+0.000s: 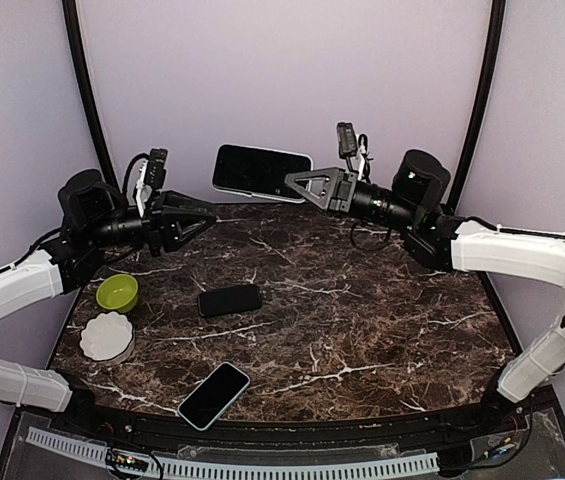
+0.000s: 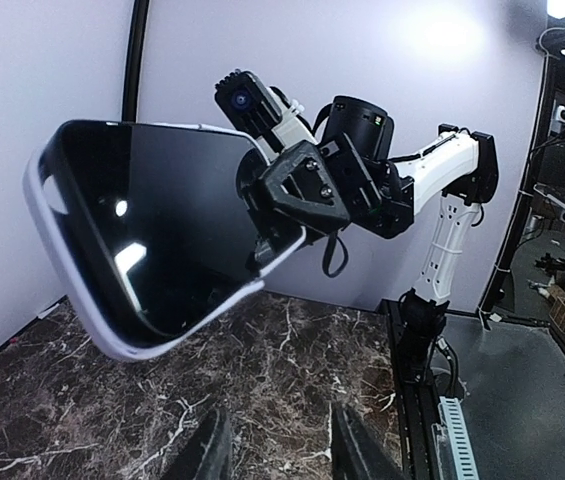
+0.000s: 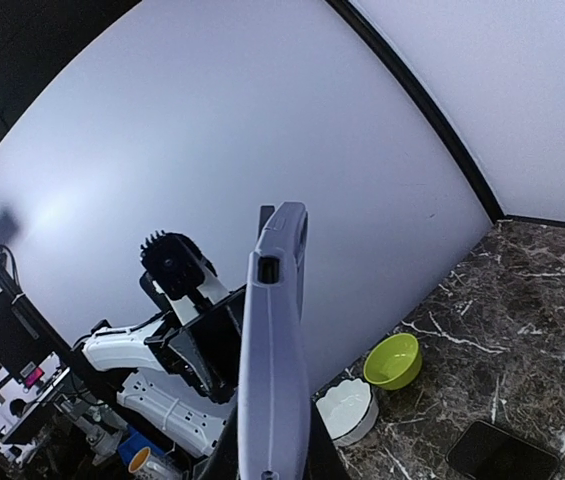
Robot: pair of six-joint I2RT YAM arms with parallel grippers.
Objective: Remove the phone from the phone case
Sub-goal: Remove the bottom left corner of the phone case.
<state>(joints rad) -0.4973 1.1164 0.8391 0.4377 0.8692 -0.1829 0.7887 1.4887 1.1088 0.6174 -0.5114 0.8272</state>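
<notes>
A phone with a black screen sits in a pale lavender case (image 1: 260, 172), held in the air above the back of the table. My right gripper (image 1: 297, 182) is shut on its right end. In the left wrist view the cased phone (image 2: 162, 230) fills the left half, screen towards the camera, with the right gripper (image 2: 292, 200) clamped on its edge. In the right wrist view I see the case's side edge (image 3: 272, 350) standing up between the jaws. My left gripper (image 1: 202, 220) is open and empty, to the left of the phone and a little lower, apart from it; its fingers (image 2: 217, 445) show at the bottom edge.
A green bowl (image 1: 117, 292) and a white scalloped dish (image 1: 107, 336) stand at the table's left. A black phone (image 1: 230, 300) lies face up mid-table. Another phone with a light rim (image 1: 214, 395) lies near the front edge. Purple walls close the back.
</notes>
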